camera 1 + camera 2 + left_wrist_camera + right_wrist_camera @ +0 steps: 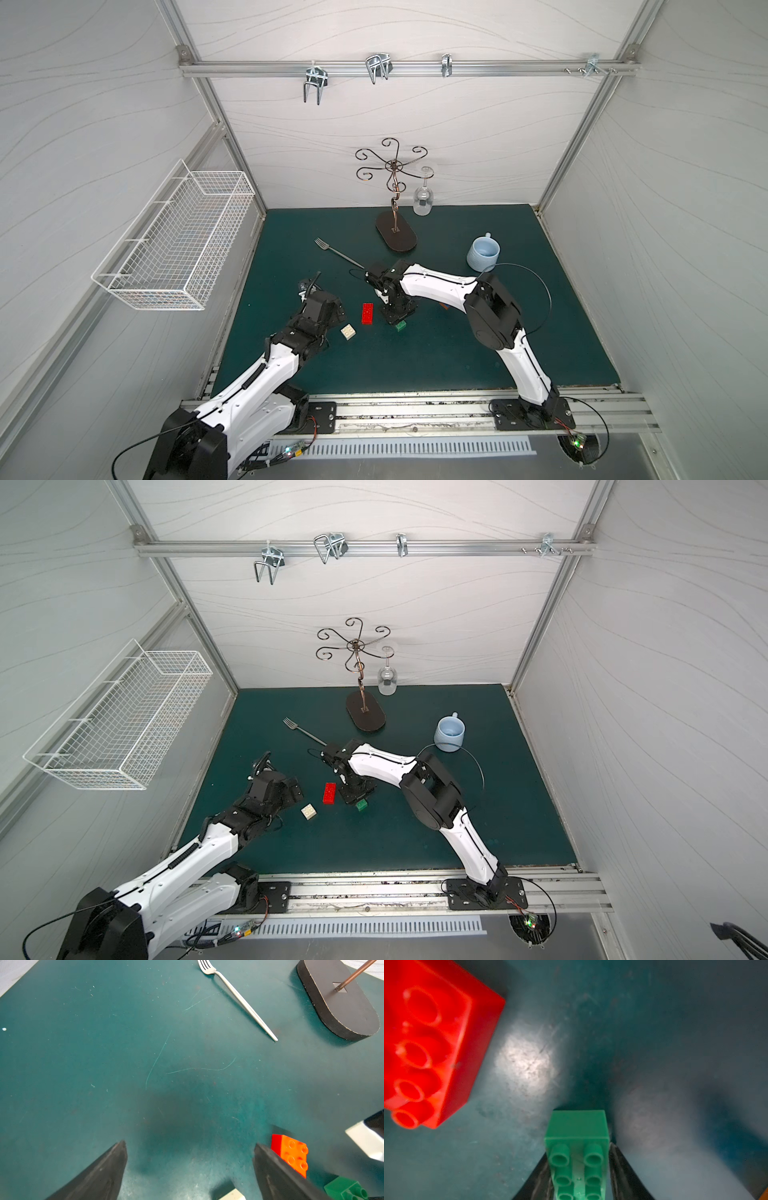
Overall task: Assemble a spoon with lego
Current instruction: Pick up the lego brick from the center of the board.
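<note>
My right gripper [578,1149] is shut on a long green lego brick [577,1136], one finger on each long side, down at the green mat. In both top views the green brick [400,327] pokes out under that gripper. A long red brick [367,313] lies flat just to its left, large in the right wrist view [431,1043]. A white square brick [348,332] lies left of the red one. My left gripper [190,1144] is open over bare mat, with nothing between its fingers. A scrap of orange [444,306] shows under the right arm. The spoon is out of view.
A metal fork [338,252] lies behind the bricks. Further back stands a glass stand on a dark oval base [395,237], with a wine glass [423,201] hanging from it. A light blue mug [483,252] sits at the right. A white wire basket [174,237] hangs on the left wall.
</note>
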